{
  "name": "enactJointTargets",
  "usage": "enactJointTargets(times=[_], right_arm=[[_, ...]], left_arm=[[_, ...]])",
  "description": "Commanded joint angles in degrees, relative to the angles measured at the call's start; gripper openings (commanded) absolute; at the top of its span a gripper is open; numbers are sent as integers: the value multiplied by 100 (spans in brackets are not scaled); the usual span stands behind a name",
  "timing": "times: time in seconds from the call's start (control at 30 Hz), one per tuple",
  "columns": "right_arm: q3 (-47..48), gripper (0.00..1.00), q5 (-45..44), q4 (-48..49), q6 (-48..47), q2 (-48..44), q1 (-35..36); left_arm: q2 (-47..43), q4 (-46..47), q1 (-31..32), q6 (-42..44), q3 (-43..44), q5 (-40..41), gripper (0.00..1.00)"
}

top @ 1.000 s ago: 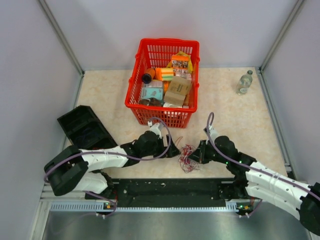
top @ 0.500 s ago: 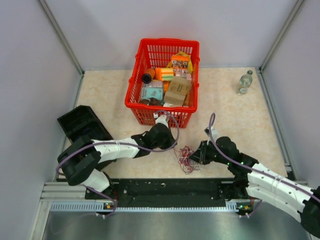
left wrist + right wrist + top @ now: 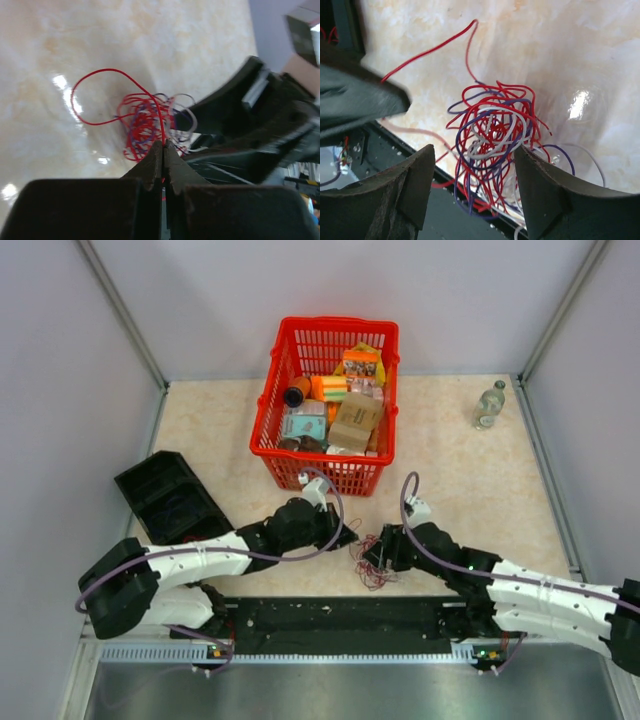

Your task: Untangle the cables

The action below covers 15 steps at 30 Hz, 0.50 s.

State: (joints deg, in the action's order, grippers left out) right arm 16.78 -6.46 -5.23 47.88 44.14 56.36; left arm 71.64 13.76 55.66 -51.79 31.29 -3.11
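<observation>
The cables (image 3: 371, 577) are a small tangle of thin red, purple and whitish wires on the beige table, close to its front edge. My left gripper (image 3: 350, 538) is at the tangle's left side. In the left wrist view the jaws of the left gripper (image 3: 163, 145) are pressed together on one red wire that rises from the cables (image 3: 147, 120) in a loop. My right gripper (image 3: 380, 556) has come in from the right. In its wrist view the right gripper (image 3: 474, 150) stands open, with the cables (image 3: 495, 127) between its two fingers.
A red basket (image 3: 266, 412) full of packaged goods stands just behind the arms. A black tray (image 3: 168, 496) lies at the left and a clear bottle (image 3: 489, 405) at the back right. A black rail (image 3: 330, 618) runs along the front edge just in front of the tangle.
My left gripper swung toward the basket, came back and shut on a red wire. My right gripper opened at the tangle.
</observation>
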Motion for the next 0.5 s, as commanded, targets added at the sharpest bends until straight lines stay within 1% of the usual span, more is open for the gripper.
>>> enactJointTargets(times=[0.0, 0.07, 0.1, 0.17, 0.2, 0.23, 0.3, 0.37, 0.43, 0.47], right_arm=[[273, 64, -1066, 962, 371, 875, 428], [440, 60, -1575, 797, 494, 1227, 604], [475, 54, -1717, 761, 555, 1333, 613], [502, 28, -2260, 324, 871, 1457, 613], [485, 9, -2472, 34, 1064, 1414, 613], [450, 0, -2700, -247, 1248, 1300, 613], [213, 0, -2904, -513, 1321, 897, 587], [11, 0, -2888, -811, 1329, 414, 395], [-156, 0, -2713, -1163, 1216, -148, 35], [-253, 0, -2572, -1277, 1102, -369, -280]], left_arm=[[-360, 891, 208, 28, -53, -629, 0], [-510, 909, 279, 99, -26, -673, 0], [-615, 901, 296, 134, -44, -682, 0], [-904, 770, 314, 257, -35, -629, 0], [-1115, 560, 314, 362, -18, -490, 0], [-1343, 236, 323, 484, 26, -280, 0], [-2036, -799, 323, 853, 210, 256, 0], [-2835, -1845, 314, 1222, 482, 1308, 0], [-3679, -2673, 314, 1687, 755, 2311, 0], [-4109, -3016, 314, 1916, 921, 2890, 0]])
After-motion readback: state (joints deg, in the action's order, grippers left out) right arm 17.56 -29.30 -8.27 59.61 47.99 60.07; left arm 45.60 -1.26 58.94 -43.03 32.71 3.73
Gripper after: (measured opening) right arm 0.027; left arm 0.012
